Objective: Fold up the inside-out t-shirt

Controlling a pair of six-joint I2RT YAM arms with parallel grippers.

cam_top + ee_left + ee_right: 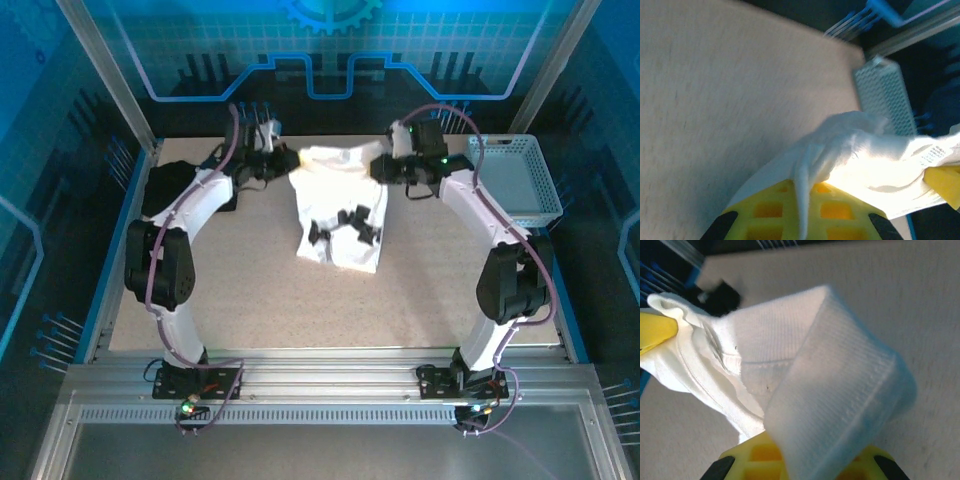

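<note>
We have the inside-out t-shirt (338, 205) held up over the far middle of the tabletop (240, 290). The left pincer (288, 162) is closed tight on the shirt's far left edge and the right pincer (380, 167) on its far right edge, with white fabric bunched over the yellow fingers (765, 215). We judge a fold is just starting. Next, both arms should move evenly and carry that edge toward the near hem without twisting the thin cloth.
</note>
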